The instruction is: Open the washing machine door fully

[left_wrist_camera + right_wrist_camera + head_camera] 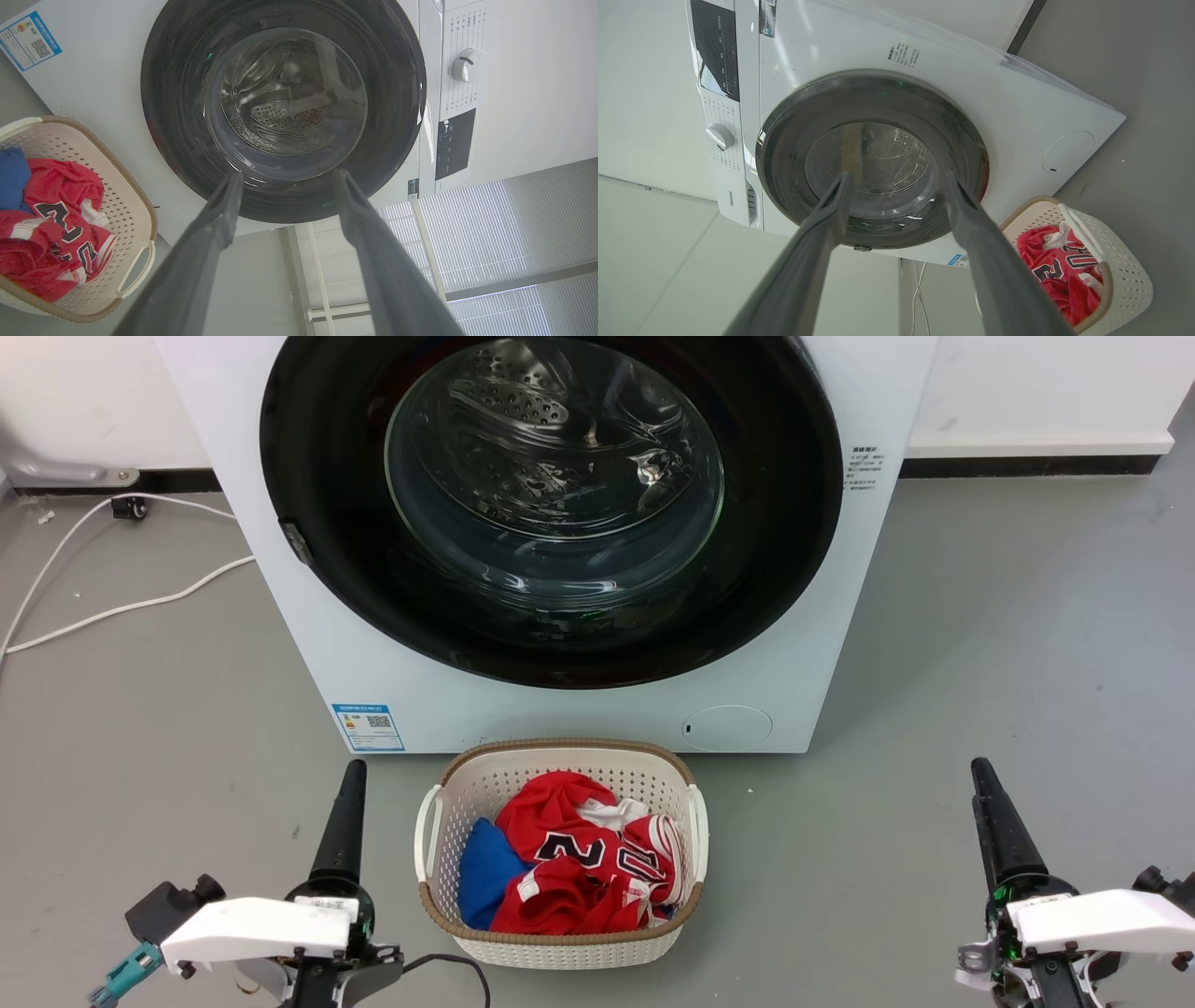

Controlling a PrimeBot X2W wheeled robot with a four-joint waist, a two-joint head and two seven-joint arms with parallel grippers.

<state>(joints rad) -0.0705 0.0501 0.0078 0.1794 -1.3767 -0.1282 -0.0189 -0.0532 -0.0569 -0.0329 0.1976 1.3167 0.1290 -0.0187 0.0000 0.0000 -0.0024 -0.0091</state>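
A: Whereabouts of the washing machine door (551,495)?
B: At 12 o'clock in the head view, closed flush against the white front of the washing machine (560,714). Glossy black rim, clear bulging glass, perforated steel visible through it.
A: And the left pincer (288,177)?
B: Low at 7 o'clock in the head view, well apart from the door. Spread wide in the left wrist view, holding nothing, pointing at the lower rim.
A: The right pincer (897,176)?
B: Low at 5 o'clock, likewise parted and empty, pointing at the glass.
A: Anything between them?
B: At 6 o'clock, on the grey floor (980,644) just before the machine: a white laundry basket (560,952) with a red jersey (579,859) and blue cloth (481,873).
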